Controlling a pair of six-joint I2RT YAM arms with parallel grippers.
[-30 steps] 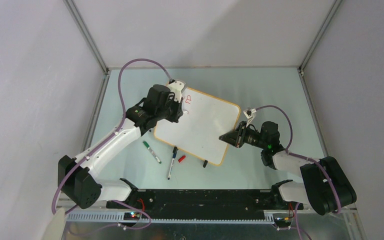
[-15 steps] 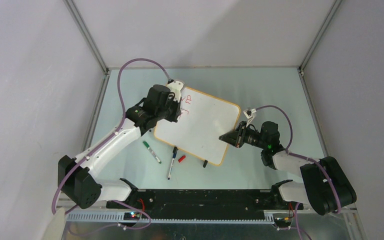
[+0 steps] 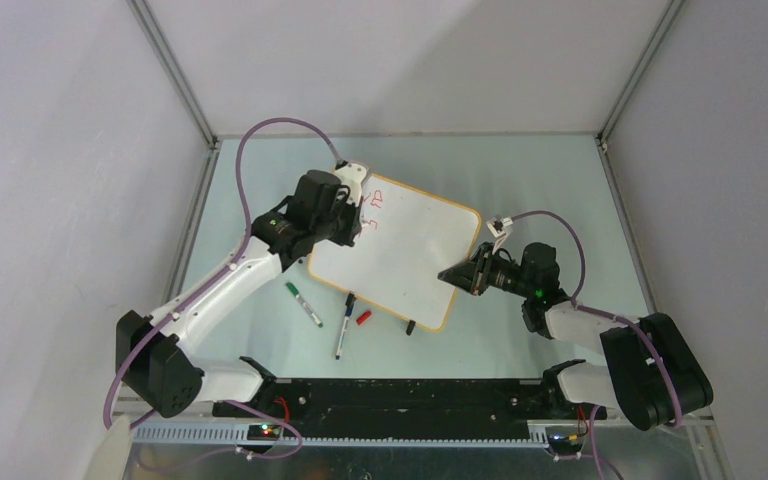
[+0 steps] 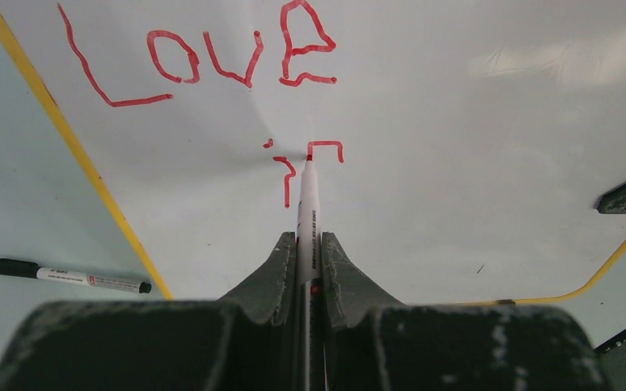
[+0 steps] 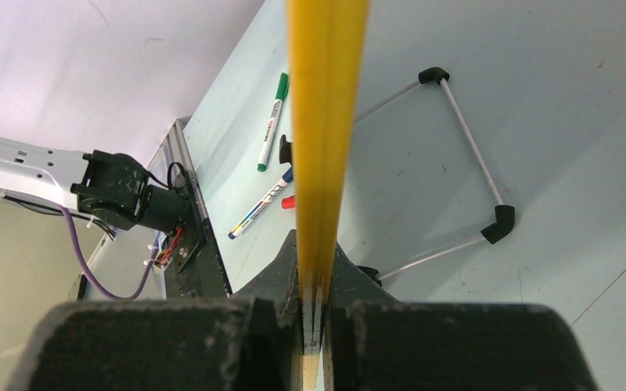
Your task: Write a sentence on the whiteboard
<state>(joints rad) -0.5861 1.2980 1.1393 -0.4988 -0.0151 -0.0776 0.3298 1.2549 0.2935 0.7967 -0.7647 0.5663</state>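
Glossy, smooth whiteboard (image 4: 473,163) — matt table (image 4: 16,204)

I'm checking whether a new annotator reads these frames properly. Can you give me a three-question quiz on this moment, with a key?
1. True or false: the left gripper is shut on a marker whose tip meets the whiteboard.
2. Which word is already complete on the board? A) Love B) Endless C) Hello
3. What does the right gripper clamp?

Key: 1 true. 2 A; below it only a few strokes are started. 3 The whiteboard's yellow-orange frame edge, seen end-on in the right wrist view.
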